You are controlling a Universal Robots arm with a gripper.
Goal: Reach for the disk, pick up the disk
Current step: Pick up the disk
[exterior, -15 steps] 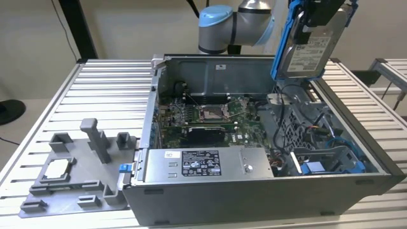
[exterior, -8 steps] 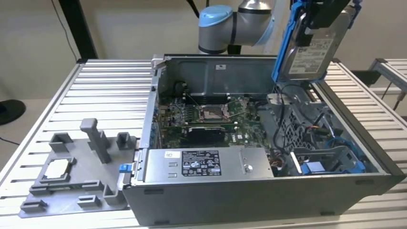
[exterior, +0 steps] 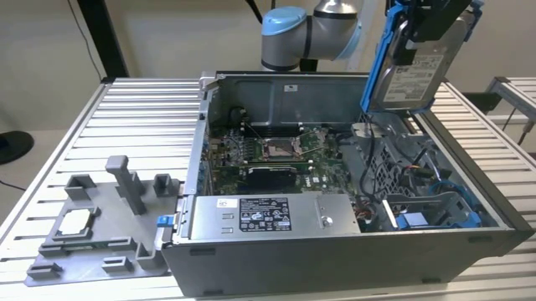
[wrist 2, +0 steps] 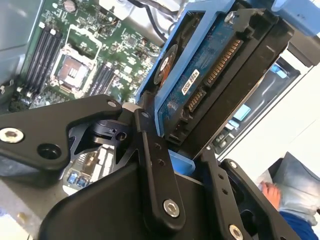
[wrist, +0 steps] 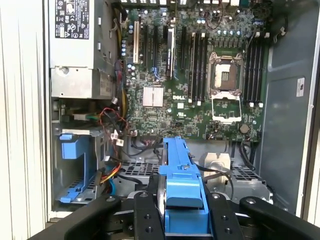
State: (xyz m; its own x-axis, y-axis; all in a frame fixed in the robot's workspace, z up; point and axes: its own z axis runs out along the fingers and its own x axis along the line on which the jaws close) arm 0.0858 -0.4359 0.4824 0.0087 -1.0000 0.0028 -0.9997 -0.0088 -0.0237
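- The disk (exterior: 416, 66) is up in the air, above the open computer case (exterior: 335, 251), at the exterior view's right. It hangs nearly on end, with its white label facing out.
- Its blue frame (wrist: 180, 175) runs along its edges.
- The end effector (wrist 2: 192, 150) is pinching the disk, with black fingers (wrist 2: 152, 165) pressed on both flat sides.
- Down inside the case lies the green board (exterior: 277, 150).
- A silver box (exterior: 268, 216) with a black-and-white sticker sits at the case's near side.
- The case stands on a ribbed metal surface (exterior: 134, 119).
- A grey tray (exterior: 92, 232) lies beside it and holds a small square chip (exterior: 75, 221).
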